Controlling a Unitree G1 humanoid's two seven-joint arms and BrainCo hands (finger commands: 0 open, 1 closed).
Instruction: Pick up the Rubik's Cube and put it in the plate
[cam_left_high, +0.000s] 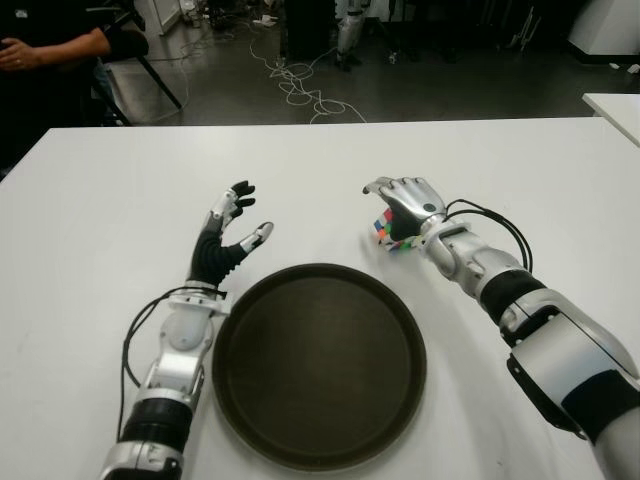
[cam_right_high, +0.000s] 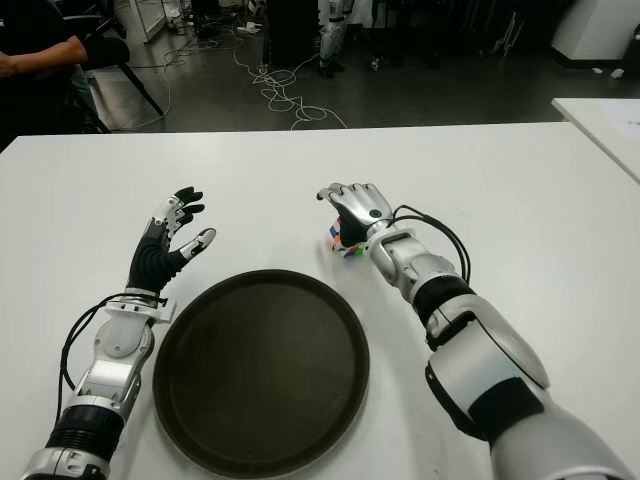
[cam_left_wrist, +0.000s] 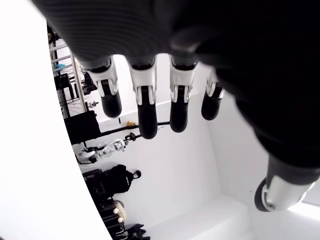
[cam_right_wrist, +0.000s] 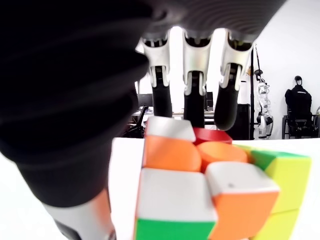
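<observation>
The Rubik's Cube (cam_left_high: 388, 232) stands on the white table (cam_left_high: 110, 200), just beyond the far right rim of the dark round plate (cam_left_high: 318, 365). My right hand (cam_left_high: 403, 197) arches over the cube, palm down, covering its top. In the right wrist view the cube (cam_right_wrist: 210, 185) fills the space under the palm, and the fingers (cam_right_wrist: 194, 75) hang straight beyond its far side without closing on it. My left hand (cam_left_high: 230, 232) is raised to the left of the plate, fingers spread, holding nothing.
A person sits in a chair (cam_left_high: 60, 50) beyond the table's far left corner. Cables (cam_left_high: 300, 85) trail over the floor behind the table. Another white table's corner (cam_left_high: 615, 105) shows at the far right.
</observation>
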